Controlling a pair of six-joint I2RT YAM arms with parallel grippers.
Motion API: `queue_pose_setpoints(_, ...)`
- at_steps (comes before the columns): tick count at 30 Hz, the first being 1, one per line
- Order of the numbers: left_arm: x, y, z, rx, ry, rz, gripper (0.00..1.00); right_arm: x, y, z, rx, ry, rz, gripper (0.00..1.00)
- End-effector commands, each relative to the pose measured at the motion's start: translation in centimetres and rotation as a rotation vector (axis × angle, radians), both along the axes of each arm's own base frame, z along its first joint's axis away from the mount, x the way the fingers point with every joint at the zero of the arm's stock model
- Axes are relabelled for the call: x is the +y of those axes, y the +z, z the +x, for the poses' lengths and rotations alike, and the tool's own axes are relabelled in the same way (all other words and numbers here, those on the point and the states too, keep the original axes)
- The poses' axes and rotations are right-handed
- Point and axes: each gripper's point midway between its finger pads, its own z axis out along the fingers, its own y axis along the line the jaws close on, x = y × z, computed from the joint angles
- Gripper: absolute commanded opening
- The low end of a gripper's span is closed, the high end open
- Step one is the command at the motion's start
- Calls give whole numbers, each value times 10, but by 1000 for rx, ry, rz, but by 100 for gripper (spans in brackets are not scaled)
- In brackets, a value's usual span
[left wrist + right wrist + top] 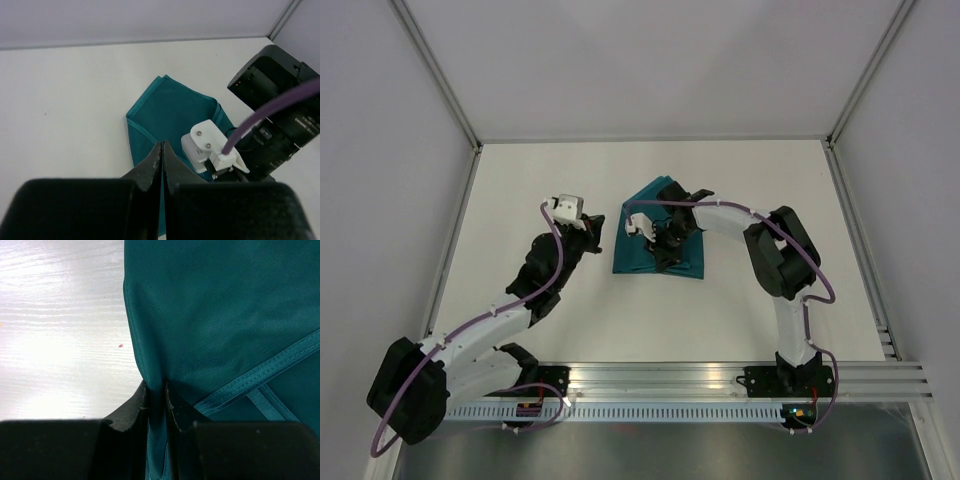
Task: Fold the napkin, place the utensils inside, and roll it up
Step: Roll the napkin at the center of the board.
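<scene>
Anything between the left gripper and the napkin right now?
Nothing visible does. The left gripper, jaws shut, hovers high to the left of the napkin. The right gripper, pinched on it, and the right arm cover only its middle and right part.

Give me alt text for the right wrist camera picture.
The right gripper pinches a fold of the teal napkin, which fills most of the frame, its stitched hem crossing at lower right. White table shows at left.
</scene>
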Motion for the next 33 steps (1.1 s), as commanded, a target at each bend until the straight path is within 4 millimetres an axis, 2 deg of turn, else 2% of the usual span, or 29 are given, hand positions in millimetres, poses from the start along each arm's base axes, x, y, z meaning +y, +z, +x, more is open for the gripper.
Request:
queue_pose_setpoints(1, 4, 43, -5, -244, 5, 33, 4, -40, -43, -42, 234, 31, -154, 11)
queue_pose_setpoints(3, -7, 36, -12, -274, -56, 113, 8, -39, -46, -39, 256, 34, -154, 11)
queue_pose_setpoints(7, -45, 19, -28, -279, -240, 240, 14, -42, -48, -38, 328, 24, -151, 10)
queue_pose_setpoints(8, -50, 8, -29, -254, -275, 297, 17, -41, -46, -35, 326, 21, -146, 10)
queue_pose_setpoints(11, -67, -2, -36, -241, -357, 379, 23, -41, -46, -33, 351, 12, -140, 9)
queue_pose_setpoints(12, -69, -14, -39, -202, -388, 421, 24, -41, -47, -33, 358, 11, -140, 9)
queue_pose_setpoints(14, -80, -24, -45, -192, -441, 497, 29, -42, -45, -33, 363, 10, -140, 9)
queue_pose_setpoints(15, -80, -37, -48, -155, -455, 546, 30, -42, -47, -34, 368, 10, -143, 9)
queue_pose_setpoints(17, -91, -44, -54, -148, -502, 599, 33, -42, -46, -33, 368, 7, -143, 9)
queue_pose_setpoints(18, -93, -61, -56, -106, -523, 644, 34, -42, -47, -33, 369, 6, -142, 9)
queue_pose_setpoints(20, -105, -66, -64, -104, -568, 674, 35, -43, -48, -32, 370, 3, -146, 9)
queue_pose_setpoints(22, -113, -82, -70, -75, -610, 707, 36, -42, -48, -31, 367, -2, -144, 9)
queue_pose_setpoints(24, -119, -89, -72, -61, -639, 718, 37, -42, -49, -31, 372, -6, -147, 9)
queue_pose_setpoints(25, -123, -101, -76, -37, -661, 740, 37, -42, -48, -30, 371, -10, -146, 9)
queue_pose_setpoints(33, -140, -135, -80, -9, -730, 797, 38, -42, -49, -26, 374, -24, -150, 9)
